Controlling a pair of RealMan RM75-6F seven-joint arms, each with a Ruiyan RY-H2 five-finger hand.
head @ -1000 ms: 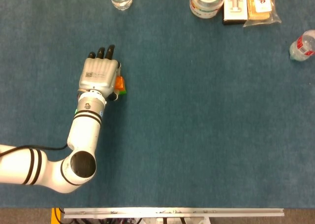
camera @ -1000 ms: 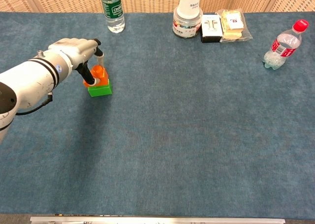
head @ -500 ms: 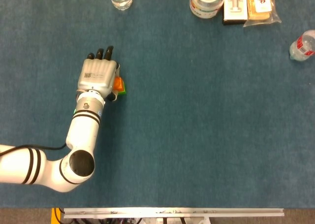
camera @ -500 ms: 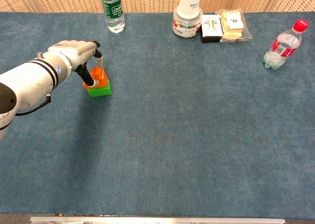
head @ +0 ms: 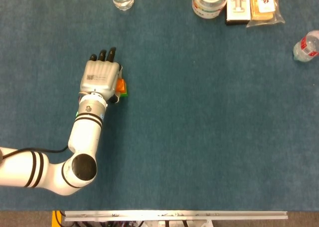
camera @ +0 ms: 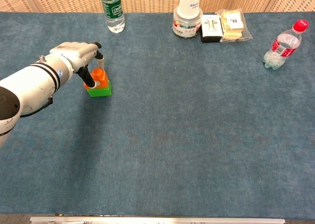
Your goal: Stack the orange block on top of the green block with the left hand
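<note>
The orange block (camera: 99, 77) sits on top of the green block (camera: 101, 90) at the left of the blue table. My left hand (camera: 74, 54) hovers over the stack, thumb on the near left side of the orange block and a finger on its far side, pinching it. From the head view the left hand (head: 101, 76) covers most of the stack; only an edge of the orange block (head: 120, 85) and a sliver of the green block (head: 126, 90) show at its right. The right hand is not visible in either view.
A green-labelled bottle (camera: 112, 7) stands at the back, beyond the hand. A white jar (camera: 187, 12), a small box (camera: 211, 27) and a snack packet (camera: 232, 24) line the back middle. A red-capped bottle (camera: 283, 44) stands at the back right.
The left hand has shifted only slightly over the stack. The orange block stays on the green block.
</note>
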